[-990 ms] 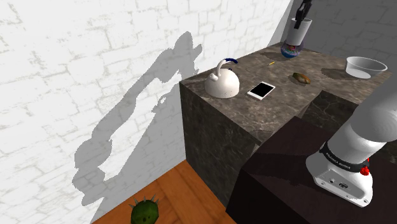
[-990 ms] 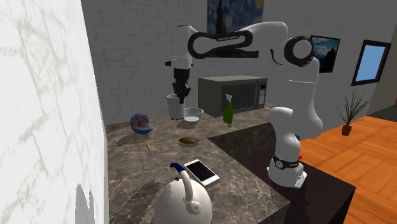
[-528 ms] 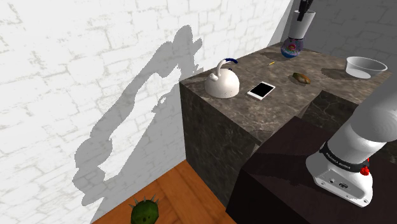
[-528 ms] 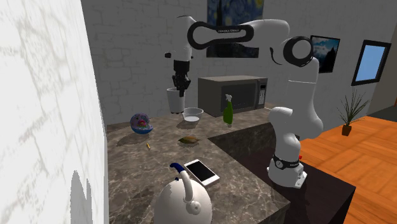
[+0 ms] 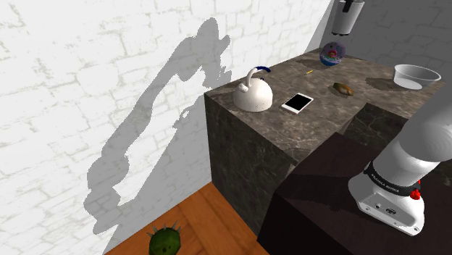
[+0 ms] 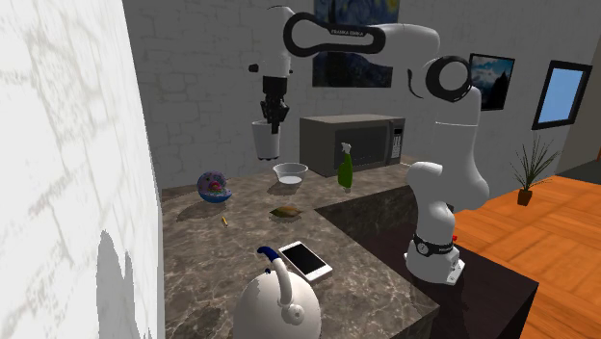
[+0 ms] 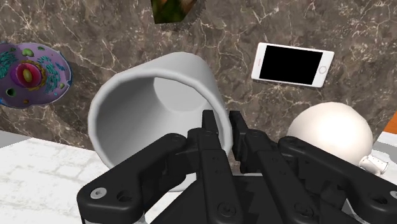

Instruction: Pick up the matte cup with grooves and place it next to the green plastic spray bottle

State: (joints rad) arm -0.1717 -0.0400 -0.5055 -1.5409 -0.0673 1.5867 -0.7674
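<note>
Two black fingers [image 7: 210, 137] clasp the wall of the white cup [image 6: 267, 141] between them. The gripper [image 6: 274, 119] holds it in the air at the upper middle of the second exterior view, well above the dark marble counter [image 6: 376, 279]. Lower and to the right stands the green spray bottle [image 6: 345, 169], just before the microwave [image 6: 352, 143].

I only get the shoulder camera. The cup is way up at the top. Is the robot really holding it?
Observer: Yes. In the wrist view the gripper pinches the cup's rim.
Operator: Where's the spray bottle?
Observer: In the second exterior view, the green spray bottle stands on the counter, in front of the microwave.
Operator: Is the cup beside it yet?
Observer: No. It hangs in the air, well to that view's left of the bottle.
</note>
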